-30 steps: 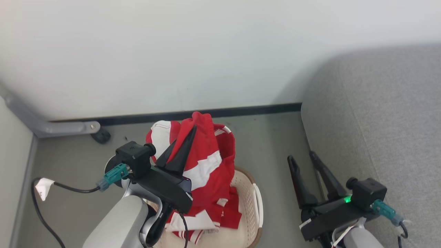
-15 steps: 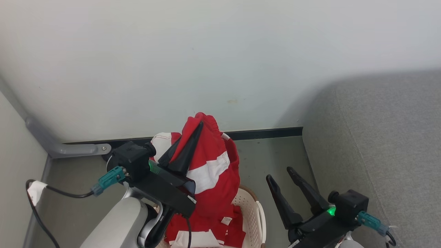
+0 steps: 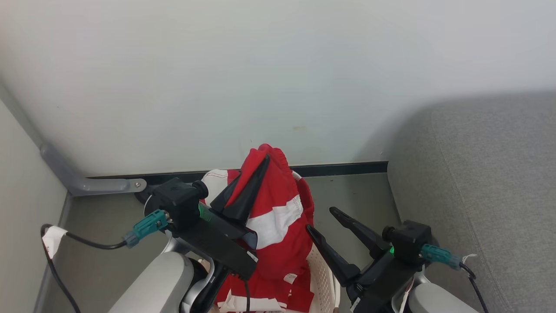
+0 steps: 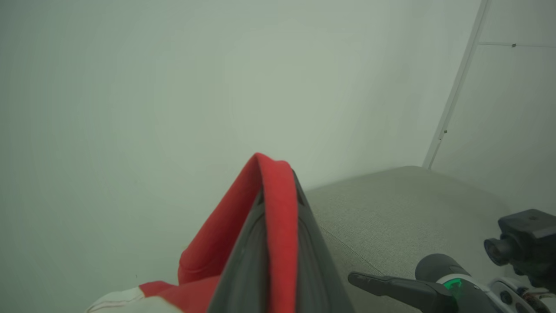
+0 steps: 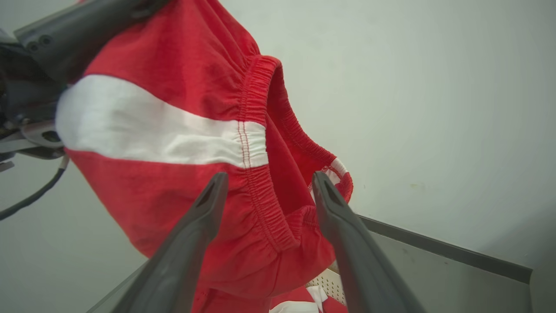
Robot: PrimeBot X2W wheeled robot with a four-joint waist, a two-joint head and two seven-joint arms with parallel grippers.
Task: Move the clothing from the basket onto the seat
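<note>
- The left gripper (image 3: 254, 178) has its jaws pressed together on a fold at the top of the clothing (image 3: 278, 217), a red garment with a white band.
- The garment hangs from that pinch with its long axis roughly vertical. Its lower end is over the basket (image 3: 323, 278), where more red and white cloth lies. Whether the lower end is free of that pile cannot be told.
- The right gripper (image 3: 320, 219) has its jaws spread wide and holds nothing. In the right wrist view they point at the garment's elastic waistband, close to it; contact cannot be confirmed.
- The seat (image 3: 478, 174) lies to the robot's right of the basket, well apart from the garment. The right gripper stands between the two.
- The coming move likely turns on this rightward offset: the load is on the left arm, while the right arm is nearer the seat. The hanging tail probably needs height to clear the basket rim and the seat edge.
</note>
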